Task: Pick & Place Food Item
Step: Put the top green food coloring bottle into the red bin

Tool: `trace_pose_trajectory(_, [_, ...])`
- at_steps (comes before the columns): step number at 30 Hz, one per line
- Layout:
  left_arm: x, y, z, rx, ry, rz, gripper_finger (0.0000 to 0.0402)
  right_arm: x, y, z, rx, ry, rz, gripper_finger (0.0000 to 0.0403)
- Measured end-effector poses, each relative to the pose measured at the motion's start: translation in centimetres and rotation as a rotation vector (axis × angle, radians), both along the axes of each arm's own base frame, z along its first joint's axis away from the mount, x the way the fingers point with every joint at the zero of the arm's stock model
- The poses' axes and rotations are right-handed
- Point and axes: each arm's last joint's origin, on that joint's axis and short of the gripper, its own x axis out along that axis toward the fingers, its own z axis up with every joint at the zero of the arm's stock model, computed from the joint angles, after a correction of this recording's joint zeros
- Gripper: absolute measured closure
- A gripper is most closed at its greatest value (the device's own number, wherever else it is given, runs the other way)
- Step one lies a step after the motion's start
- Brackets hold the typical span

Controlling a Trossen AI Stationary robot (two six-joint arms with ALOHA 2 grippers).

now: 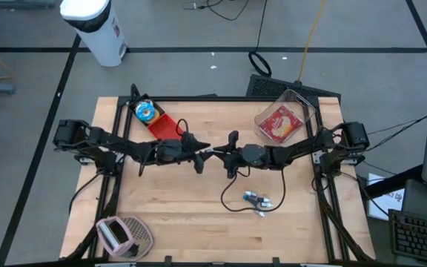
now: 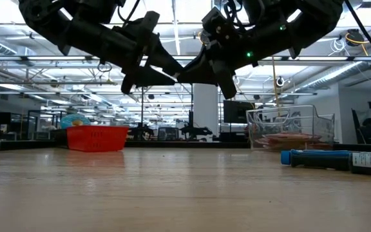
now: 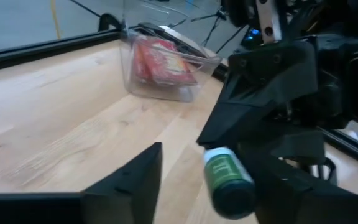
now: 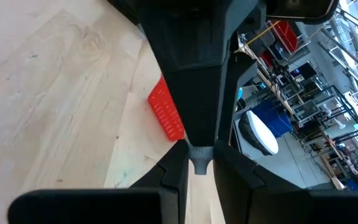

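Handover mid-air above table centre | right gripper [image 1: 215, 153] clamps a small green-capped bottle [image 3: 227, 182], offering it | left gripper [image 1: 203, 151] fingers apart around it, ready to take | red basket [image 1: 162, 125] likely destination.

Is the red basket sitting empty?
Yes, in the high view the red basket looks empty; the round blue and orange item is in a black basket behind it.

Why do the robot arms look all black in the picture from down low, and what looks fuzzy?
Low view: bright ceiling lights behind turn both arms into dark shapes, and the near wooden table is out of focus. Left wrist view: the green-capped bottle up close looks soft, and so does the clear bin.
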Motion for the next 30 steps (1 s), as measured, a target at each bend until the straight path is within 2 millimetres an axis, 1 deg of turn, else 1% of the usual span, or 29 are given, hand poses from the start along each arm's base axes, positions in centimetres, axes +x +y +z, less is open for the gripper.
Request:
trace_pose_trajectory(6, [0.0, 0.1, 0.1, -0.003, -0.008, -0.007, 0.0275, 0.0, 0.0, 0.0, 0.0, 0.001, -0.002, 0.0353])
trace_pose_trajectory(9, [0.0, 0.1, 0.1, -0.007, -0.008, -0.021, 0.0303, 0.0, 0.0, 0.0, 0.0, 0.002, -0.002, 0.0353])
trace_pose_trajectory(12, [0.0, 0.0, 0.1, -0.01, -0.007, -0.03, 0.0321, 0.0, 0.0, 0.0, 0.0, 0.004, -0.002, 0.0353])
trace_pose_trajectory(15, [0.0, 0.1, 0.1, 0.022, 0.001, -0.034, 0.0325, 0.0, 0.0, 0.0, 0.017, -0.004, -0.008, 0.0351])
trace_pose_trajectory(17, [-0.1, 0.1, 0.3, 0.059, 0.006, -0.027, 0.0321, 0.0, -0.1, 0.0, 0.068, -0.024, -0.025, 0.0343])
trace_pose_trajectory(21, [-0.9, 0.8, 1.3, 0.131, 0.03, 0.068, 0.0321, -0.2, -0.1, 0.3, 0.182, -0.072, -0.079, 0.0305])
trace_pose_trajectory(24, [-2.1, 1.4, 2.3, 0.156, 0.076, 0.14, 0.0328, -0.5, -0.1, 1.0, 0.252, -0.097, -0.091, 0.0272])
trace_pose_trajectory(26, [-3.3, 1.6, 2.7, 0.167, 0.141, 0.18, 0.033, -0.9, -0.1, 1.6, 0.276, -0.093, -0.101, 0.0253])
trace_pose_trajectory(30, [-5.5, 2.0, 3.2, 0.179, 0.22, 0.335, 0.0326, -1.8, -0.2, 2.5, 0.305, -0.056, -0.12, 0.0227])
